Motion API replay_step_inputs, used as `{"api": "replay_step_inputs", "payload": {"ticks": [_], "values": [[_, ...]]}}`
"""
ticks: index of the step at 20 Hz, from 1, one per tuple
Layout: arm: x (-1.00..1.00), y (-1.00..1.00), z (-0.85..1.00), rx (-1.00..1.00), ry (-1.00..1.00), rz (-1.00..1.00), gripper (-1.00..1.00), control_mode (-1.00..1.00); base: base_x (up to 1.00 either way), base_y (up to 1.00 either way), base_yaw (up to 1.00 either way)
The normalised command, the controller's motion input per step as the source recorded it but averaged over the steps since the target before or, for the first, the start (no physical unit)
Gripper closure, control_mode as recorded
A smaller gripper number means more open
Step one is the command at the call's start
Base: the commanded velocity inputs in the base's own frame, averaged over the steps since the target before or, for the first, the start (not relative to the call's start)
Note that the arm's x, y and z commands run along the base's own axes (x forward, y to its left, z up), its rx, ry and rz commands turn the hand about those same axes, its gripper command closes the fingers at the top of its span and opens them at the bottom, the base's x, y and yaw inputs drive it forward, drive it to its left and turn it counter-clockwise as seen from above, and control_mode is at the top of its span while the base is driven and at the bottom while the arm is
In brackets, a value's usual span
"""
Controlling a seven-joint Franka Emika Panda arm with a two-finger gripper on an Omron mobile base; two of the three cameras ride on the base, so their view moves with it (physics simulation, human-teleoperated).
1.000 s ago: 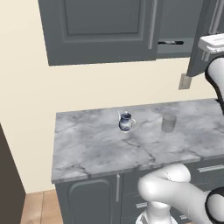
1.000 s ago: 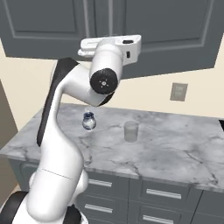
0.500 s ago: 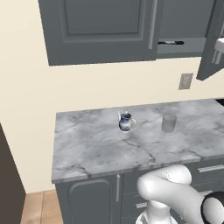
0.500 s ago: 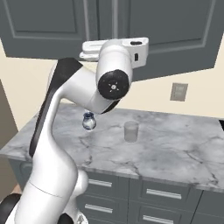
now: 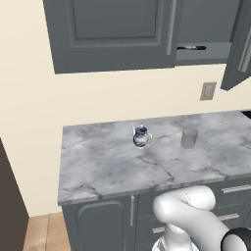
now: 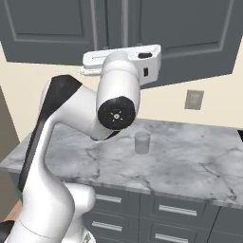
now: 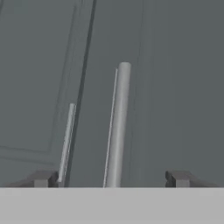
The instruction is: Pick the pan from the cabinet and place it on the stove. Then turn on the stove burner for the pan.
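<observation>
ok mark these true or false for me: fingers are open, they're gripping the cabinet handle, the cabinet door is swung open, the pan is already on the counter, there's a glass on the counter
1. The fingers stand open. True: the two tips sit far apart at the bottom of the hand view.
2. The fingers grip the bar handle. False: the handle stands between them, touching neither.
3. A cabinet door is swung open. True: it stands out from the front in the left base view.
4. The pan lies on the counter. False: a thin dark shape, likely its handle, shows in the open cabinet gap.
5. A glass stands on the counter. True, to the right of a small jug.
</observation>
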Motion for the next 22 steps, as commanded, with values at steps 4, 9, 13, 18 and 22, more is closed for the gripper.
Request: {"api": "replay_step_inputs", "payload": {"ticks": [4,9,13,18,22], "values": [[-0.53,0.49,0.00,-0.23,0.00,-0.11,-1.00,-1.00,0.00,0.00,0.00],[-0.36,0.57,0.00,-0.28,0.02,-0.14,-1.00,-1.00,0.00,0.00,0.00],[-0.08,0.65,-0.02,-0.29,0.08,-0.18,-1.00,-1.00,0.00,0.00,0.00],[0.00,0.61,-0.16,-0.28,0.11,-0.26,-1.00,-1.00,0.00,0.00,0.00],[0.14,0.44,-0.24,-0.26,0.16,-0.28,-1.00,-1.00,0.00,0.00,0.00]]}}
